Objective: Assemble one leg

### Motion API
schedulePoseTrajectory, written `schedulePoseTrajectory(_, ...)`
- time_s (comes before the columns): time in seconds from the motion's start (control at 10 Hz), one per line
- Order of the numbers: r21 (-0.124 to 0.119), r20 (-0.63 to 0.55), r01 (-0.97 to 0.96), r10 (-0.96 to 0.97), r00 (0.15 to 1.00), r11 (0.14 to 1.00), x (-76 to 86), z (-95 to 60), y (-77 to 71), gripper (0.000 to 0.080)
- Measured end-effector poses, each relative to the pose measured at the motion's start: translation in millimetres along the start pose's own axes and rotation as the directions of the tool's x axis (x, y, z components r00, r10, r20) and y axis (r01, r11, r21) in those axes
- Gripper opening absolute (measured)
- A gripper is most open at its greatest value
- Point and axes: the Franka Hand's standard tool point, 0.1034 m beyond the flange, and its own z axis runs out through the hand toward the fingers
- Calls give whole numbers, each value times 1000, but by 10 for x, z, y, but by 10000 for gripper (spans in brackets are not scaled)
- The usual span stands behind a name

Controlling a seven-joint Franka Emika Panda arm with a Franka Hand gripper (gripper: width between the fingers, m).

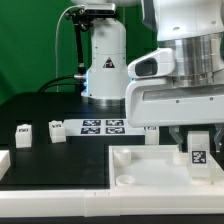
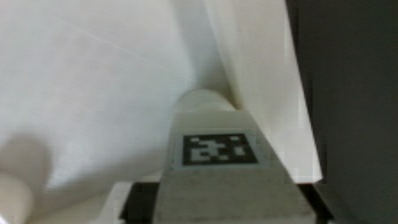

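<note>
One leg (image 1: 197, 150) is pinched in the claw (image 1: 197, 141), jaws pressed on its two sides. It hangs upright w/ the tag face turned out toward the ext. camera. It sits straight below the claw, between the fingers. In the wrist view the leg (image 2: 215, 165) runs away from the cam, its far end over the white panel (image 2: 89, 90).

Prob. held vertical like this so its lower end can drop into a corner socket of the panel (image 1: 150, 165). The claw is over the panel's part toward the exterior view's right. Can't tell if the leg end touches the panel yet, or if it's lined up w/ a socket; that spot is hidden.

Three more legs (image 1: 22, 133) (image 1: 57, 131) stand on the black table (image 1: 60, 160), well apart from the claw, near the marker board (image 1: 103, 126), likely parked as spares.
</note>
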Motion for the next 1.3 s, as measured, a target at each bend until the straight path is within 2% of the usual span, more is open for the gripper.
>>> schedulePoseTrajectory(0.1, 22, 3, -171, 171, 985, 985, 16, 0, 16, 288)
schedulePoseTrajectory(0.2, 26, 11, -360, 360, 933, 933, 10, 2, 13, 288)
schedulePoseTrajectory(0.4, 23, 16, -577, 577, 817, 816, 14, 6, 14, 288)
schedulePoseTrajectory(0.6, 16, 21, -770, 770, 638, 637, 24, 12, 16, 290)
schedulePoseTrajectory(0.7, 15, 22, -812, 812, 583, 583, 23, 14, 14, 290)
schedulePoseTrajectory(0.9, 9, 33, -932, 931, 362, 362, 11, 22, -2, 290)
schedulePoseTrajectory(1.0, 6, 36, -960, 960, 279, 279, 10, 22, -5, 290)
schedulePoseTrajectory(1.2, 4, 44, -978, 977, 210, 210, 6, 23, -11, 290)
schedulePoseTrajectory(1.3, 6, 44, -968, 967, 251, 251, 5, 24, -12, 390)
